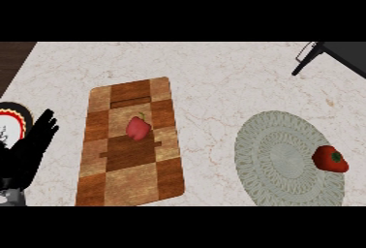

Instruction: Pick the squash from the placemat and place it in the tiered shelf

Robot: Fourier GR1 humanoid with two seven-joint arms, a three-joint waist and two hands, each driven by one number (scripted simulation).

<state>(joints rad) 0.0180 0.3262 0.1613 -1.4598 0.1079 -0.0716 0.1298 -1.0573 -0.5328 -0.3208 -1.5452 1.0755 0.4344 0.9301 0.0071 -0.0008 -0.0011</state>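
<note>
The squash (pixel 329 159), a red rounded thing with a dark stem, lies on the right rim of the round grey placemat (pixel 282 157), far right on the worktop (pixel 214 72). It shows no clear long axis. Only the left hand (pixel 32 145) is visible, at the left edge, its fingers (pixel 44 123) straight and holding nothing, well apart from the squash. The right hand is out of view, though probably nearer. The tiered shelf (pixel 336 53) stands in the top right corner. A red pepper (pixel 138 127) rests on the wooden board (pixel 130 143).
</note>
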